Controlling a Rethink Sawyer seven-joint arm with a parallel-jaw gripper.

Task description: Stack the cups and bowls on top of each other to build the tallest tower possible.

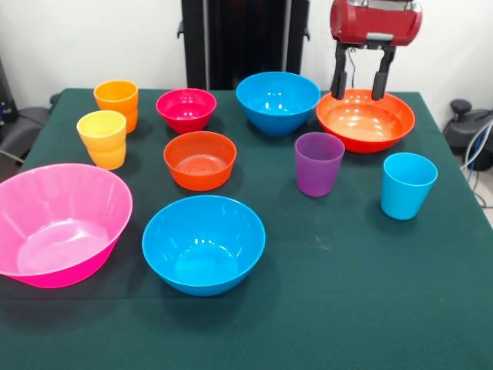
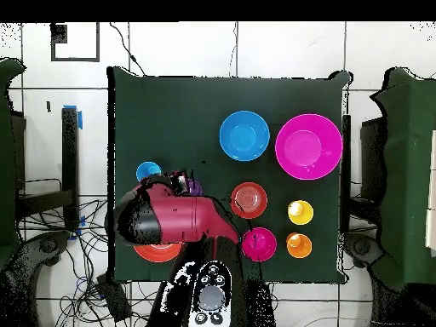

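My gripper (image 1: 360,83) is open and empty, high above the table in front of the wide orange bowl (image 1: 365,121). The purple cup (image 1: 319,163) and light blue cup (image 1: 407,185) stand upright in front of that bowl. The orange cup (image 1: 116,100) and yellow cup (image 1: 102,137) stand at the far left. The small magenta bowl (image 1: 186,109), small orange-red bowl (image 1: 199,159), two blue bowls (image 1: 277,102) (image 1: 203,243) and the big pink bowl (image 1: 58,223) sit apart. No tower stands; nothing is stacked. In the overhead view my arm (image 2: 170,217) hides one blue bowl.
The green table (image 1: 347,308) has its front edge near the bottom of the front view. The robot's black pedestal (image 1: 245,38) stands behind the far edge. Cables and a wheeled base (image 1: 470,123) lie off the table's right side.
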